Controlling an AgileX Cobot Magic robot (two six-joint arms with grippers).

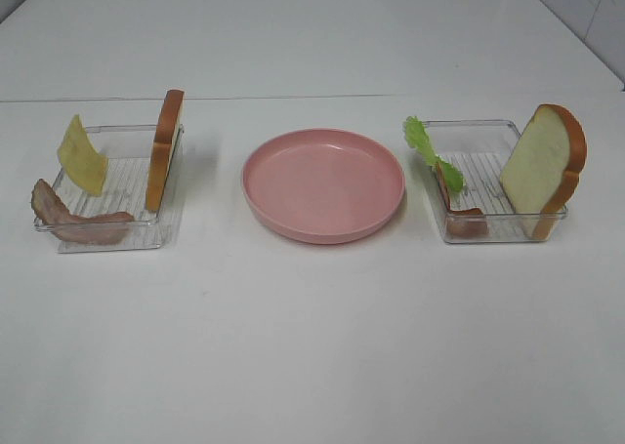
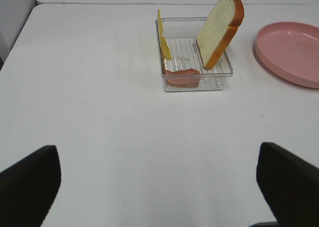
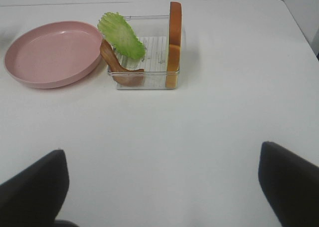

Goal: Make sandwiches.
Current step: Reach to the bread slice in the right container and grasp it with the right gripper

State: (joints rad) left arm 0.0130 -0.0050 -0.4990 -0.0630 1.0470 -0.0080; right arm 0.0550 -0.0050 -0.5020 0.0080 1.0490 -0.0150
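Observation:
No sandwich stack shows; the toy food stands apart in two clear trays. The left tray (image 1: pixel 112 231) (image 2: pixel 197 85) holds an upright bread slice (image 1: pixel 166 149) (image 2: pixel 219 30), a yellow cheese slice (image 1: pixel 81 156) (image 2: pixel 163 40) and a bacon strip (image 1: pixel 78 222) (image 2: pixel 182 77). The right tray (image 1: pixel 493 231) (image 3: pixel 144 80) holds an upright bread slice (image 1: pixel 542 161) (image 3: pixel 174 42), a lettuce leaf (image 1: pixel 425 141) (image 3: pixel 122 35) and a bacon strip (image 1: pixel 454 198) (image 3: pixel 119 67). My left gripper (image 2: pixel 157 154) and right gripper (image 3: pixel 160 154) are open and empty, well short of the trays and outside the exterior view.
A round pink plate (image 1: pixel 322 183) (image 2: pixel 294 52) (image 3: pixel 52 52) stands between the two trays with nothing on it. The white table (image 1: pixel 312 346) stretches bare toward the front.

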